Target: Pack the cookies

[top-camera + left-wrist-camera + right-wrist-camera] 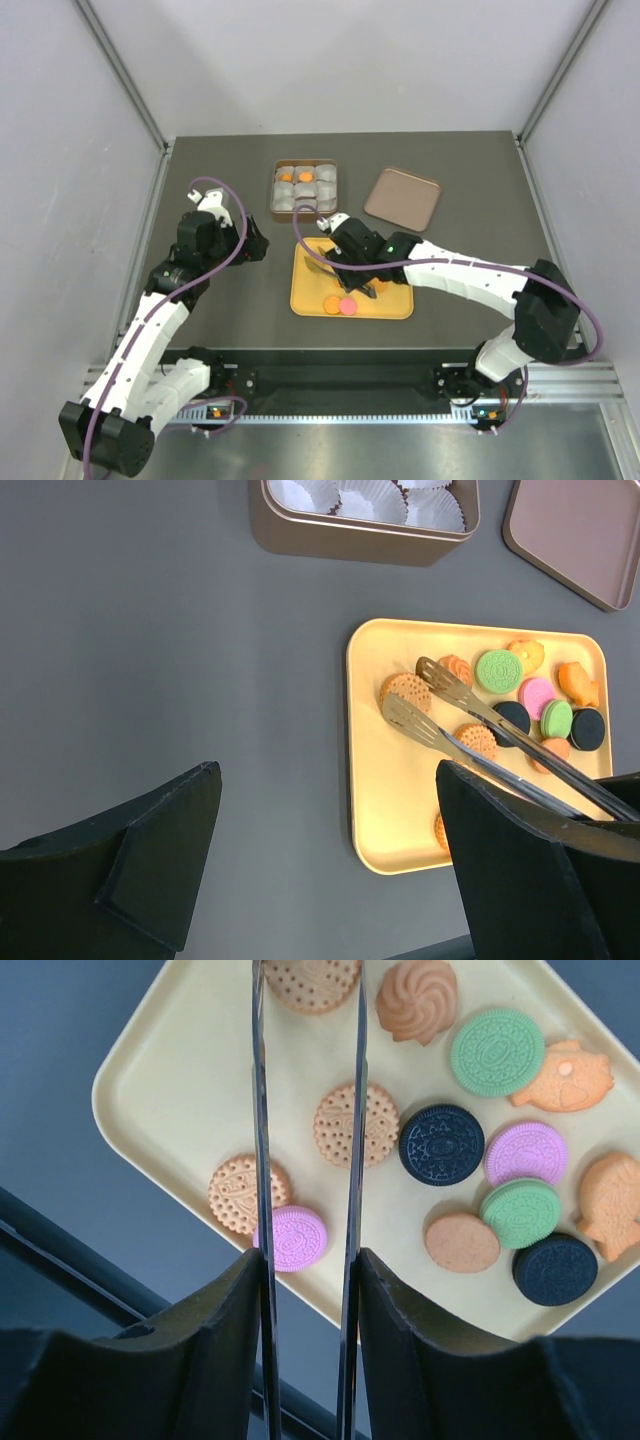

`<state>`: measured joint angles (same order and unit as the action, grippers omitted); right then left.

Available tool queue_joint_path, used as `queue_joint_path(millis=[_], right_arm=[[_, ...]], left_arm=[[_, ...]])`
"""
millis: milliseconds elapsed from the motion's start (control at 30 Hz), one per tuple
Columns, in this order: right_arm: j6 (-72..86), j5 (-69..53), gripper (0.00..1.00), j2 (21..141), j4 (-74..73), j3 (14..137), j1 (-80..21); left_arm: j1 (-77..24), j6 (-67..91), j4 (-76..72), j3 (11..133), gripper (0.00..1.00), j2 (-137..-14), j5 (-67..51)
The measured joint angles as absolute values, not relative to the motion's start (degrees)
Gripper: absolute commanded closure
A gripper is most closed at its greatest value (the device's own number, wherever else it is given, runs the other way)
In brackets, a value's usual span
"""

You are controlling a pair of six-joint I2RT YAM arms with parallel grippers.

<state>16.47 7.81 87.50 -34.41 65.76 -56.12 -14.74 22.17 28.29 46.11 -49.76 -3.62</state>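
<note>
The yellow tray [385, 810] holds cookies [497, 1052]; the tin [350, 540] has paper cups [370, 500], two filled. Right end effector [305, 1260] pinches tongs [408, 716], left end effector [330, 780] spread

White arms [150, 335], black joints [545, 320], purple cables [214, 180].

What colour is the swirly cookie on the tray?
Light orange. The swirly cookie shows best in the right wrist view.

Orange, pink, green, black cookies [335, 1125]; yellow tray [180, 1090]; silver tongs [258, 1110]
</note>
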Motion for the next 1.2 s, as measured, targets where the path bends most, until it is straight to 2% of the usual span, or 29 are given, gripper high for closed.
queue_joint_path(millis=[433,667,900,1200], right_arm=[[13.9,7.8,0.64,86.8,-38.0,75.0,-54.1],[11.9,7.4,0.64,87.6,-37.1,81.6,-45.4],[10.5,7.8,0.64,97.9,-30.1,90.4,-38.1],[9.4,7.8,0.65,114.1,-28.4,99.0,-35.3]], left_arm=[[-14.7,22.2,28.3,46.1,0.07,-49.8,-3.6],[-14.7,22.2,28.3,46.1,0.07,-49.8,-3.6],[-14.7,22.2,28.3,46.1,0.07,-49.8,-3.6],[-14.7,22.2,28.3,46.1,0.07,-49.8,-3.6]])
